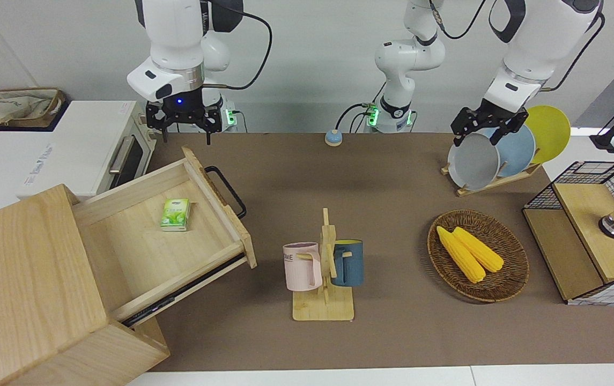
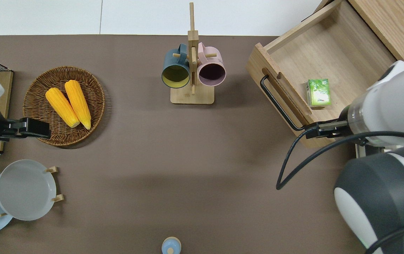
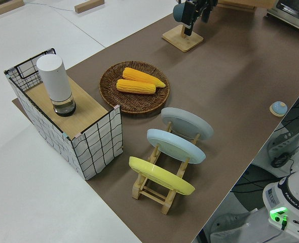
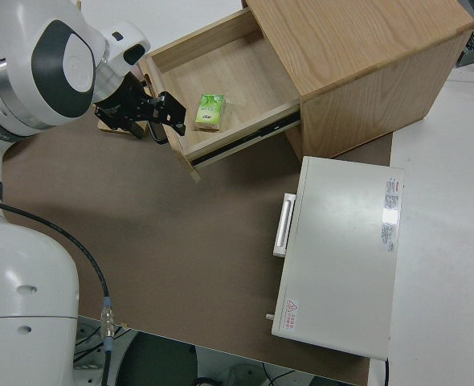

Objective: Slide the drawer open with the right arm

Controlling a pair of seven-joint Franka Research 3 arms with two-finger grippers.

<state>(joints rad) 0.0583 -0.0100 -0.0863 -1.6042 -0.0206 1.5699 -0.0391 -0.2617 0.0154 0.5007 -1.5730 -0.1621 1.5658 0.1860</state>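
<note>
The pale wooden drawer (image 1: 140, 252) (image 2: 336, 53) (image 4: 221, 72) stands pulled far out of the big light-wood box (image 1: 22, 279). Its black bar handle (image 1: 226, 190) (image 2: 279, 104) faces the middle of the table. A small green carton (image 1: 175, 214) (image 2: 318, 92) (image 4: 210, 111) lies inside. My right gripper (image 1: 186, 131) (image 4: 161, 121), blue light at its wrist, hangs open in the air over the end of the drawer front nearer the robots, holding nothing and clear of the handle. In the overhead view its fingers can be seen. The left gripper (image 1: 475, 136) is parked and open.
A white toaster oven (image 1: 92, 145) (image 4: 341, 257) stands beside the wood box, nearer the robots. Mid-table are a mug rack (image 1: 324, 268) and a wicker basket (image 1: 478, 289) with corn. A plate rack (image 1: 492, 153), a wire-mesh box (image 1: 591, 236) and a small blue knob (image 1: 333, 138) are also on the table.
</note>
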